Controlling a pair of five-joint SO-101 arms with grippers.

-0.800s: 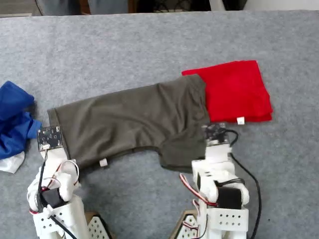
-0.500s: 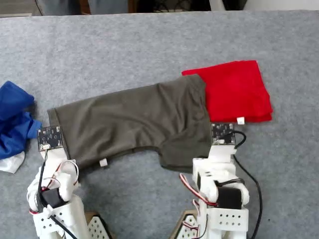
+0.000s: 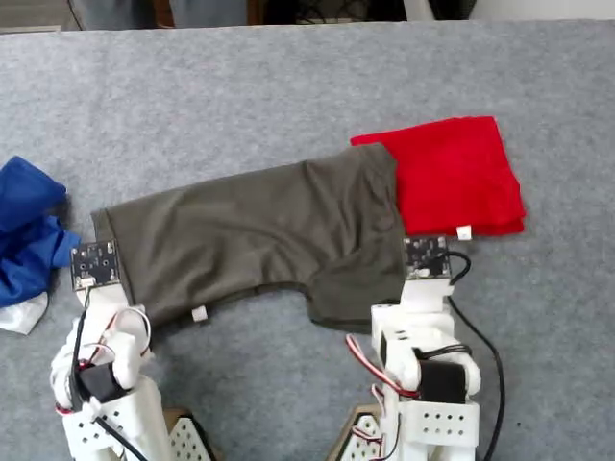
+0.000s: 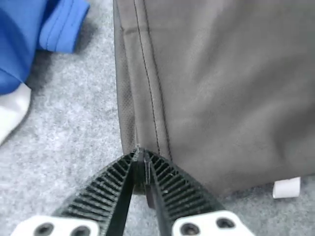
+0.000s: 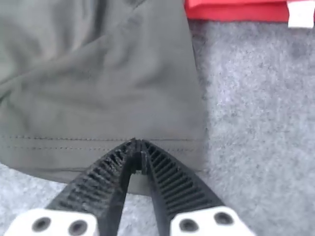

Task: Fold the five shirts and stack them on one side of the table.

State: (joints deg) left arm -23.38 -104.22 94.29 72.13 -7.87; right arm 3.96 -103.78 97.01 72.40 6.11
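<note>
left gripper (image 4: 141,156): jaws shut empty over olive shirt (image 3: 259,230) hem corner | right gripper (image 5: 138,146): jaws shut empty over its sleeve hem

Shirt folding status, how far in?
Done: the red shirt lies folded at the right. In hand: nothing; left gripper and right gripper are shut empty over the near edge of the grey shirt, which lies folded in half. Left: the blue shirt, crumpled, with white cloth beside it.
</note>
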